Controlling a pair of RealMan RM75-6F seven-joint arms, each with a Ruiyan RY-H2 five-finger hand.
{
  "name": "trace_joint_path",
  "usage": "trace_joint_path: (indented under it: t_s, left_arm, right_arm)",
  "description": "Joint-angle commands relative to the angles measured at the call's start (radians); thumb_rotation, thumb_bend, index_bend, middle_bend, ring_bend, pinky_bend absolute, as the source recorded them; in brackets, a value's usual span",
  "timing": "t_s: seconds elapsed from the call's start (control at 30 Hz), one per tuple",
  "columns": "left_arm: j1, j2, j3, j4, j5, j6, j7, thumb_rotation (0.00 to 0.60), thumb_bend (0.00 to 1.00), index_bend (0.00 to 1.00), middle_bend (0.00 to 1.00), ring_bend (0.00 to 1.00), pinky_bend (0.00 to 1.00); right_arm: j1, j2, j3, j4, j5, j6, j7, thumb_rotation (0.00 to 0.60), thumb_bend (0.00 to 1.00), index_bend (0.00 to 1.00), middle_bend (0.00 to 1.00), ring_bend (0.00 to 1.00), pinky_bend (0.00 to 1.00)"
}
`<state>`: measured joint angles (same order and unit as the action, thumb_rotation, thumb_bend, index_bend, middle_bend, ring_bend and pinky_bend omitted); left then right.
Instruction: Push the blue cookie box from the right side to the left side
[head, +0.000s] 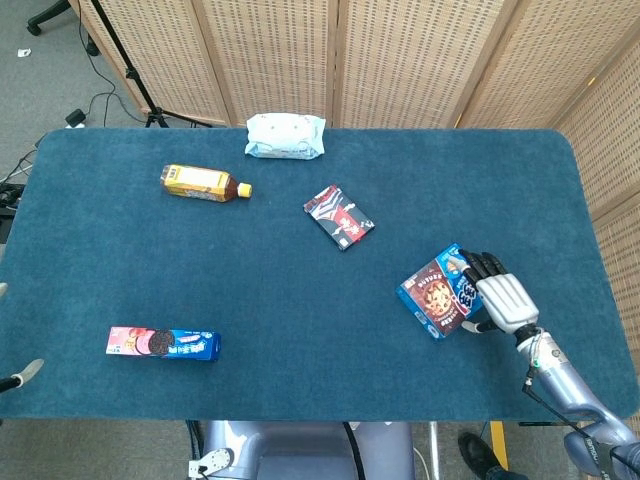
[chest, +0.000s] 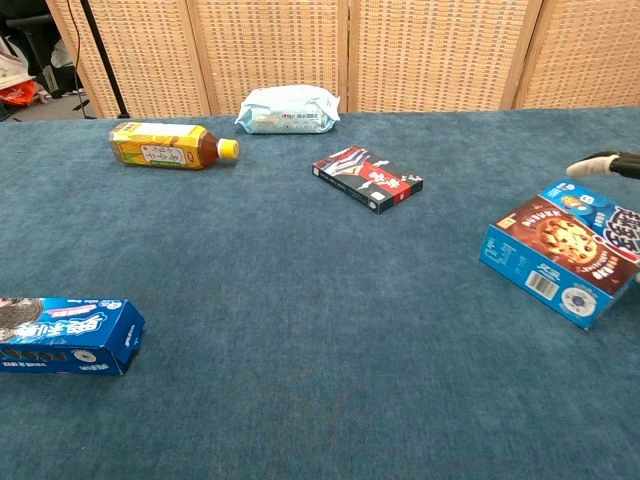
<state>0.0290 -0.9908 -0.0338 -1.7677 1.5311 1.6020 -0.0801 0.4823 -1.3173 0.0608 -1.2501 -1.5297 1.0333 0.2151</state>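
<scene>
The blue cookie box (head: 437, 293) with a chocolate-chip picture lies flat on the right part of the blue table (head: 300, 290), turned at an angle. It also shows at the right edge of the chest view as the cookie box (chest: 560, 252). My right hand (head: 500, 297) presses against its right end, fingers stretched along that edge and the thumb at the near corner, holding nothing. Only a dark finger with a pale tip and a bit of the thumb show in the chest view. Two pale tips of my left hand (head: 20, 378) show far apart at the left edge, off the table.
A long blue sandwich-cookie box (head: 163, 343) lies near the front left. A tea bottle (head: 205, 183), a pale wipes pack (head: 286, 136) and a red-and-black box (head: 339, 216) lie further back. Wicker screens stand behind the table.
</scene>
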Motion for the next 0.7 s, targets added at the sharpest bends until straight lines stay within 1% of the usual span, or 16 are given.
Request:
trace_joint_path:
  t_s: [0.03, 0.17, 0.23, 0.27, 0.3, 0.33, 0.37, 0.4, 0.47, 0.5, 0.53, 0.6, 0.63, 0.7]
  left_arm:
    - [-0.002, 0.000, -0.001, -0.001, -0.005, -0.004, 0.001, 0.600, 0.00, 0.00, 0.00, 0.00, 0.00]
    - [-0.001, 0.001, -0.004, -0.001, -0.013, -0.004, -0.003, 0.600, 0.00, 0.00, 0.00, 0.00, 0.00]
    - [0.000, 0.003, -0.005, 0.001, -0.018, -0.005, -0.007, 0.600, 0.00, 0.00, 0.00, 0.00, 0.00]
    - [0.000, 0.003, -0.004, 0.002, -0.019, -0.005, -0.010, 0.600, 0.00, 0.00, 0.00, 0.00, 0.00]
    - [0.001, 0.004, -0.005, 0.004, -0.020, -0.004, -0.014, 0.600, 0.00, 0.00, 0.00, 0.00, 0.00]
    - [0.002, 0.004, -0.005, 0.004, -0.020, -0.003, -0.015, 0.600, 0.00, 0.00, 0.00, 0.00, 0.00]
    - [0.003, 0.005, -0.005, 0.005, -0.020, -0.002, -0.017, 0.600, 0.00, 0.00, 0.00, 0.00, 0.00]
    - [0.004, 0.005, -0.004, 0.005, -0.019, 0.000, -0.019, 0.600, 0.00, 0.00, 0.00, 0.00, 0.00]
    - [0.004, 0.005, -0.003, 0.005, -0.017, 0.001, -0.020, 0.600, 0.00, 0.00, 0.00, 0.00, 0.00]
    - [0.004, 0.005, -0.002, 0.005, -0.013, 0.001, -0.019, 0.600, 0.00, 0.00, 0.00, 0.00, 0.00]
    - [0.004, 0.005, -0.001, 0.005, -0.011, 0.001, -0.018, 0.600, 0.00, 0.00, 0.00, 0.00, 0.00]
    - [0.003, 0.005, 0.000, 0.004, -0.006, 0.001, -0.016, 0.600, 0.00, 0.00, 0.00, 0.00, 0.00]
    - [0.002, 0.004, 0.002, 0.004, -0.002, 0.001, -0.014, 0.600, 0.00, 0.00, 0.00, 0.00, 0.00]
    - [0.003, 0.004, 0.003, 0.003, 0.001, 0.001, -0.013, 0.600, 0.00, 0.00, 0.00, 0.00, 0.00]
  right_arm:
    - [0.018, -0.003, 0.020, -0.043, 0.027, -0.020, -0.034, 0.600, 0.00, 0.00, 0.00, 0.00, 0.00]
    - [0.013, 0.037, 0.022, -0.111, 0.021, 0.002, -0.041, 0.600, 0.00, 0.00, 0.00, 0.00, 0.00]
    - [0.001, 0.085, 0.014, -0.161, -0.006, 0.035, -0.013, 0.600, 0.00, 0.00, 0.00, 0.00, 0.00]
    - [-0.006, 0.117, 0.006, -0.188, -0.025, 0.053, 0.017, 0.600, 0.05, 0.00, 0.00, 0.00, 0.00]
    - [-0.015, 0.156, -0.004, -0.220, -0.047, 0.072, 0.074, 0.600, 0.16, 0.00, 0.00, 0.00, 0.00]
    - [-0.018, 0.177, -0.011, -0.234, -0.060, 0.080, 0.109, 0.600, 0.30, 0.00, 0.00, 0.00, 0.00]
    - [-0.023, 0.200, -0.019, -0.250, -0.073, 0.091, 0.156, 0.600, 0.51, 0.00, 0.00, 0.00, 0.00]
    - [-0.033, 0.234, -0.029, -0.263, -0.096, 0.116, 0.230, 0.600, 0.76, 0.00, 0.00, 0.00, 0.00]
    - [-0.045, 0.260, -0.040, -0.257, -0.116, 0.144, 0.288, 0.600, 0.94, 0.00, 0.00, 0.00, 0.00]
    - [-0.057, 0.282, -0.057, -0.238, -0.134, 0.162, 0.341, 0.600, 0.99, 0.00, 0.00, 0.00, 0.00]
    - [-0.061, 0.291, -0.069, -0.224, -0.144, 0.165, 0.377, 0.600, 1.00, 0.00, 0.00, 0.00, 0.00]
    - [-0.062, 0.304, -0.092, -0.194, -0.149, 0.149, 0.473, 0.600, 1.00, 0.00, 0.00, 0.00, 0.00]
    - [-0.056, 0.309, -0.106, -0.167, -0.150, 0.127, 0.547, 0.600, 1.00, 0.00, 0.00, 0.00, 0.00]
    - [-0.045, 0.306, -0.123, -0.123, -0.150, 0.092, 0.646, 0.600, 1.00, 0.00, 0.00, 0.00, 0.00]
